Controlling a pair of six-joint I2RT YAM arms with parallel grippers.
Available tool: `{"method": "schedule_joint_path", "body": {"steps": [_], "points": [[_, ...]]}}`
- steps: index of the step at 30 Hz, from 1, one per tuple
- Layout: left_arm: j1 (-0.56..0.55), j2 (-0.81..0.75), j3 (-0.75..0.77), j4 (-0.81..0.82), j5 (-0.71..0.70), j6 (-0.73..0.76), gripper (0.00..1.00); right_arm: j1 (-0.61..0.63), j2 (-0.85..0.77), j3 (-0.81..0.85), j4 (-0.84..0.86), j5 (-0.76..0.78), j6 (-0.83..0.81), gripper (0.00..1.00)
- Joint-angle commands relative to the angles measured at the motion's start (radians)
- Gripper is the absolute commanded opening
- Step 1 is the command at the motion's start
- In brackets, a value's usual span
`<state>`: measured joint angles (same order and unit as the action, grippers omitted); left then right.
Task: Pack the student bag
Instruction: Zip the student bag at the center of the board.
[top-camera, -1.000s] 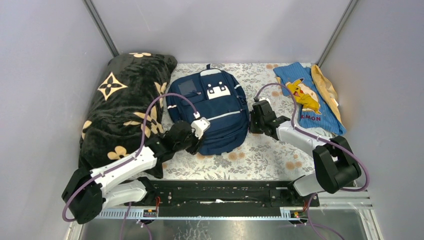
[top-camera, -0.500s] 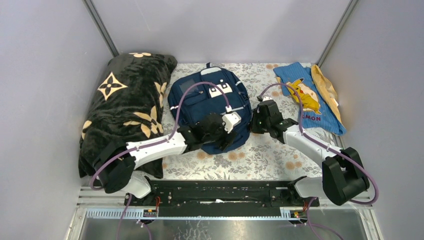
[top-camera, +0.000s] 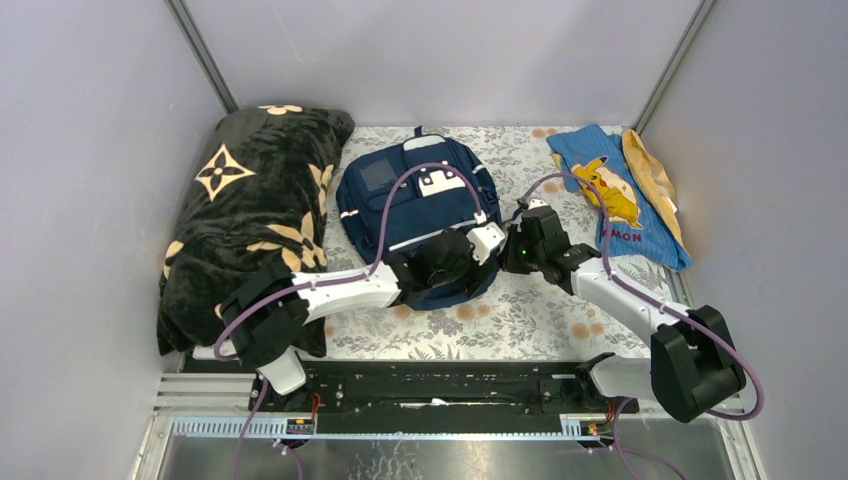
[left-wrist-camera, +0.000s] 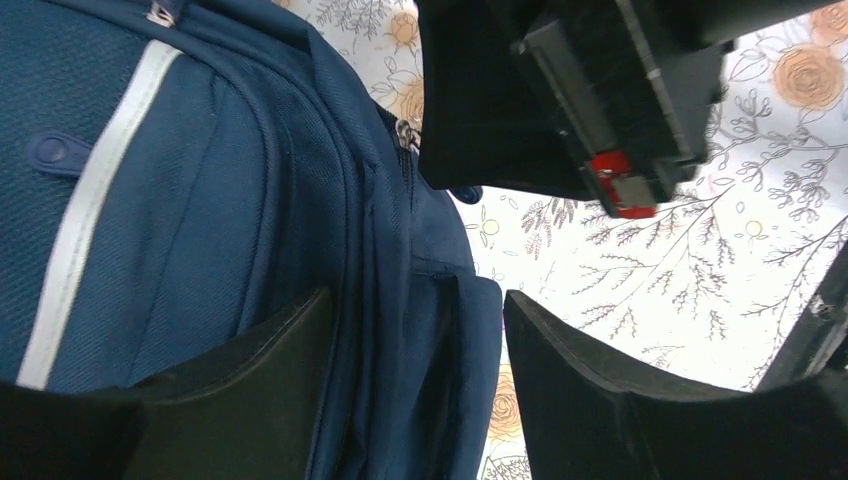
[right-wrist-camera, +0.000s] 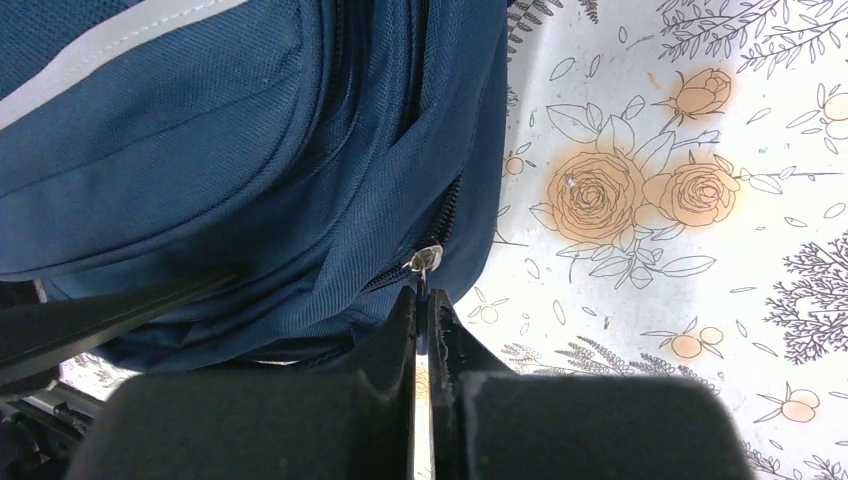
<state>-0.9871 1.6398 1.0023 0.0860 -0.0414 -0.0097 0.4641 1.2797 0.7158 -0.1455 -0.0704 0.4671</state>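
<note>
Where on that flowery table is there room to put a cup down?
The widest bare patch of table lies between the student bag, the right arm and the black rail. A smaller one sits at the back, between the bag and the light-blue cloth. Crowded: the bag's right edge, where the open left jaws meet the right jaws, shut on the zipper pull.

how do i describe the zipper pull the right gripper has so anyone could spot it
Find the navy backpack in the middle of the flowered table cover. On its zippered side nearest the right arm hangs a small silver zipper pull. It is the one pinched in the shut right gripper.
</note>
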Motion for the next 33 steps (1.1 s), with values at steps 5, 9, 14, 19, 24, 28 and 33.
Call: {"method": "schedule_joint_path", "body": {"steps": [5, 9, 14, 19, 24, 28, 33], "points": [[0.005, 0.048, 0.004, 0.093, 0.034, -0.007, 0.28, -0.001, -0.077, -0.012, -0.024, 0.008, -0.014, 0.0], [0.006, 0.019, -0.017, 0.125, 0.019, -0.08, 0.0, -0.003, -0.036, -0.012, -0.019, 0.063, -0.021, 0.0], [0.007, -0.06, -0.075, 0.113, 0.009, -0.11, 0.0, -0.029, 0.017, 0.023, -0.031, 0.132, -0.067, 0.0], [0.008, -0.186, -0.153, 0.019, 0.056, -0.089, 0.0, -0.061, 0.034, 0.007, 0.016, 0.115, -0.061, 0.0], [0.006, -0.31, -0.215, -0.053, 0.173, -0.125, 0.0, -0.09, 0.092, 0.028, 0.036, 0.116, -0.07, 0.0], [0.006, -0.42, -0.226, -0.133, 0.226, -0.131, 0.0, -0.124, 0.143, 0.039, 0.105, 0.082, -0.068, 0.0], [0.007, -0.527, -0.2, -0.237, 0.259, -0.082, 0.0, -0.144, 0.228, 0.177, 0.109, 0.072, -0.024, 0.0]]}}
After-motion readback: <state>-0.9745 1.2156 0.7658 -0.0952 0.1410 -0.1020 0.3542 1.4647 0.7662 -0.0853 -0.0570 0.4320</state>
